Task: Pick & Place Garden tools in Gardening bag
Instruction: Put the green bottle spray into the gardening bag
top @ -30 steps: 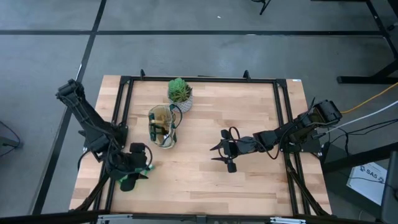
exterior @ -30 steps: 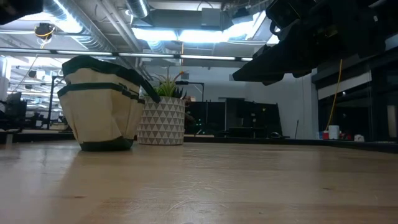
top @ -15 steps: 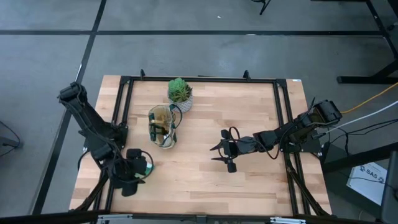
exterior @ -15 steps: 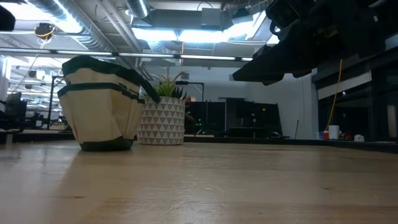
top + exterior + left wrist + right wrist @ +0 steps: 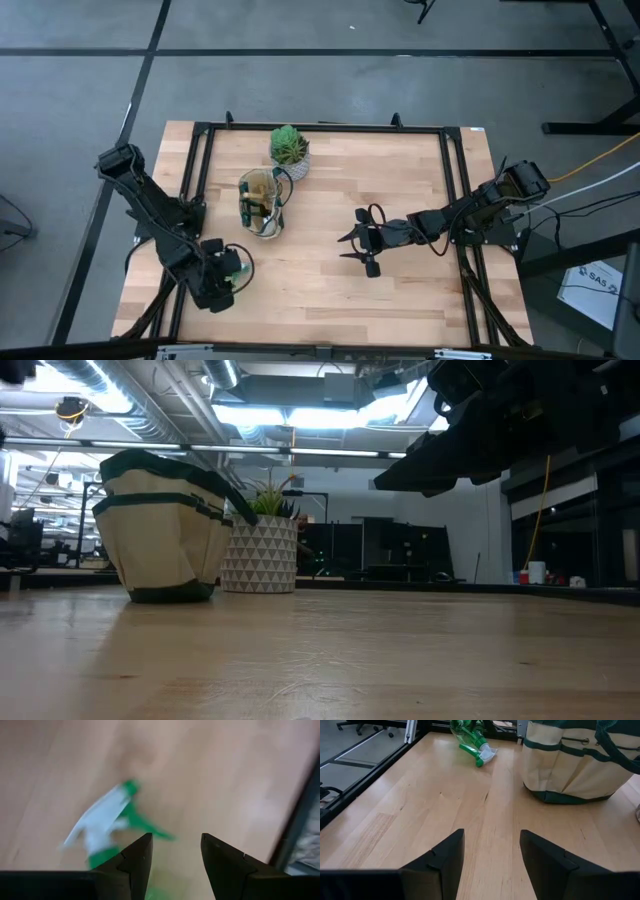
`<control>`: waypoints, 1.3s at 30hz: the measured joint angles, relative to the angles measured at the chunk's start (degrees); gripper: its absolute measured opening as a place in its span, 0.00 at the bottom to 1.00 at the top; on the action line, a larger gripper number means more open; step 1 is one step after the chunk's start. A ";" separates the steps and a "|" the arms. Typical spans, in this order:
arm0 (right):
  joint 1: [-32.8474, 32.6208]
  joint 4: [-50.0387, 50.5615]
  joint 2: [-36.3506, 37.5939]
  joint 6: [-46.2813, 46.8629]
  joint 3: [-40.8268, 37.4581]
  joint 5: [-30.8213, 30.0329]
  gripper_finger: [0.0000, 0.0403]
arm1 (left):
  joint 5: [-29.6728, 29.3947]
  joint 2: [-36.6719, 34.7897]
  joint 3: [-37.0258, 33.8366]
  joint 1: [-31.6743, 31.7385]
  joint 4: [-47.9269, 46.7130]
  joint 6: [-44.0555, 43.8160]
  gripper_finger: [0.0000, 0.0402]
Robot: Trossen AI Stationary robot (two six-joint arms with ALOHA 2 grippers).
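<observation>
A translucent green spray bottle with a white trigger head lies on its side on the table near the near left corner. It also shows in the high view and, blurred, in the left wrist view. My left gripper is open low over it, both fingers still above the bottle. I cannot tell whether they touch it. The cream gardening bag with green trim stands upright on its base left of centre. My right gripper is open and empty above mid-table.
A white patterned pot with a green plant stands just beyond the bag, touching or nearly touching it in the low view. A black frame runs round the table. Bare wood lies between the bag and my right gripper.
My left gripper has swung toward the table's near edge and turned about over the spray bottle, so that it now covers most of the bottle's body. The bottle's head stays where it was. My right arm has kept still.
</observation>
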State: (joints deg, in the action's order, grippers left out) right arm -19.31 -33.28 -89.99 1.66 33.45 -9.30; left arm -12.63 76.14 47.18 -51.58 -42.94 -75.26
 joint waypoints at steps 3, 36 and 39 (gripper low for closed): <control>0.00 0.00 0.01 0.01 0.01 0.00 0.48 | 4.25 0.19 0.00 0.73 -4.31 -6.77 0.41; 0.00 0.00 -0.01 0.02 -0.02 0.00 0.48 | 4.60 0.15 -0.02 0.85 -5.37 -14.28 0.41; 0.00 0.00 -0.01 0.02 -0.02 0.00 0.48 | 4.76 0.15 -0.02 1.40 -6.55 -16.15 0.41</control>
State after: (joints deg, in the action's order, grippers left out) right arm -19.31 -33.28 -90.00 1.67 33.43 -9.30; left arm -7.86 76.29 47.16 -50.18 -49.49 -91.41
